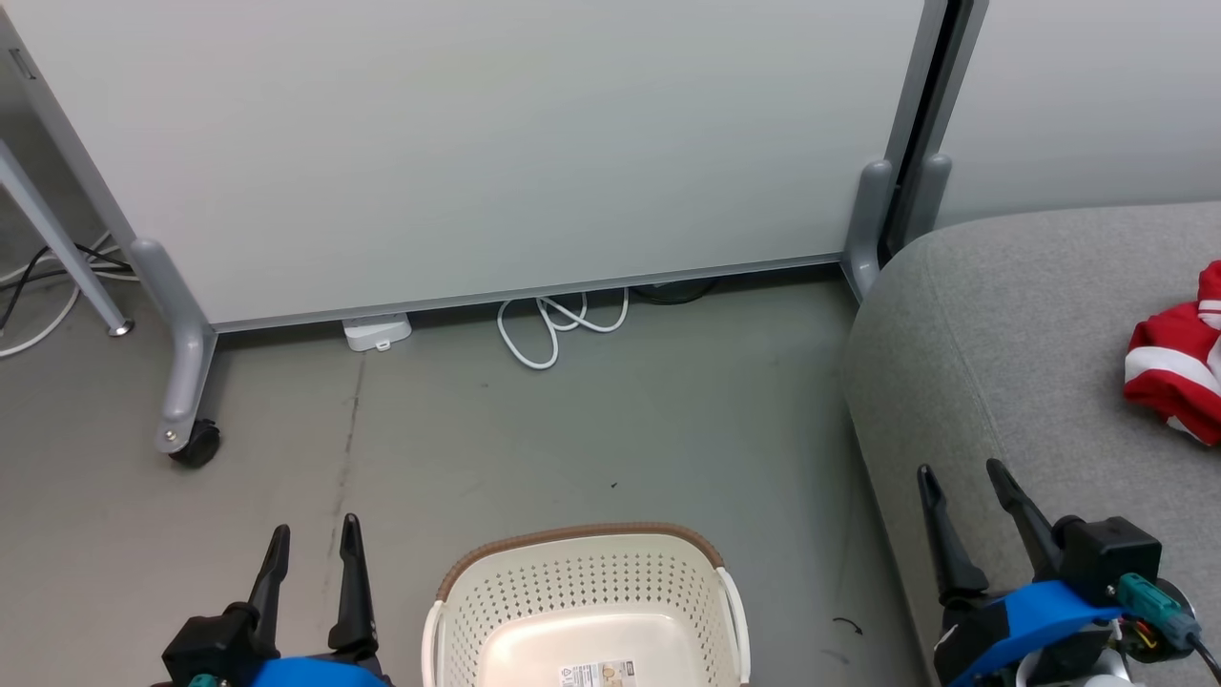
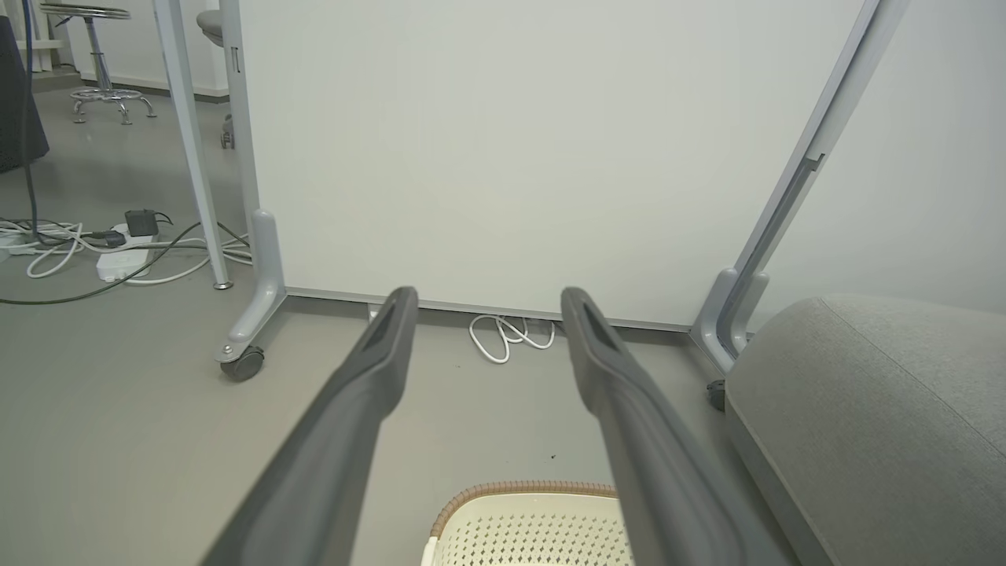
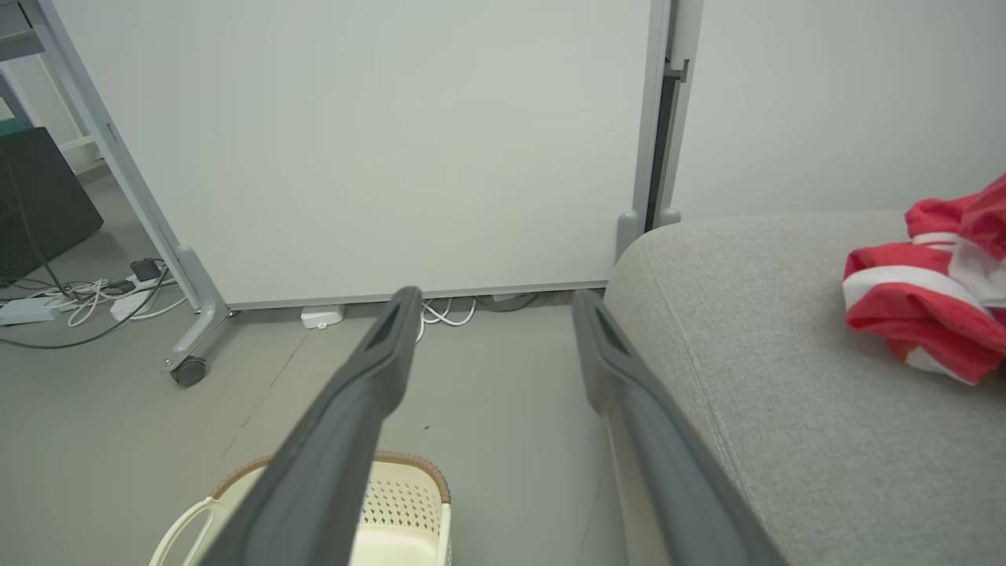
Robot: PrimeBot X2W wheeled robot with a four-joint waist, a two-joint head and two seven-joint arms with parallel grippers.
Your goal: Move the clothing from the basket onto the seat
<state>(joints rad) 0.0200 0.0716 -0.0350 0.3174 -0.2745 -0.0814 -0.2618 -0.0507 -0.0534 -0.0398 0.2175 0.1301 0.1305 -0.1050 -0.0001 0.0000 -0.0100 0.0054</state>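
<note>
The cream-white basket [image 1: 587,611] with its brown rim stands on the floor at the bottom centre; inside it I see bare plastic and a label. Red clothing with white stripes [image 1: 1178,361] lies bunched on the grey seat [image 1: 1011,324] at the right edge, also seen as a red heap [image 3: 927,299] in the right wrist view. My left gripper [image 1: 315,539] hangs open left of the basket, nothing between its fingers. My right gripper [image 1: 963,482] is open over the seat's front corner, well short of the clothing. The basket rim [image 2: 526,491] shows below the left fingers.
A wheeled white partition panel [image 1: 458,143] stands behind, with a castor [image 1: 196,444] at the left and a white cable loop [image 1: 558,324] under it. More cables and a power strip [image 2: 118,255] lie on the floor at far left. Grey floor lies between basket and panel.
</note>
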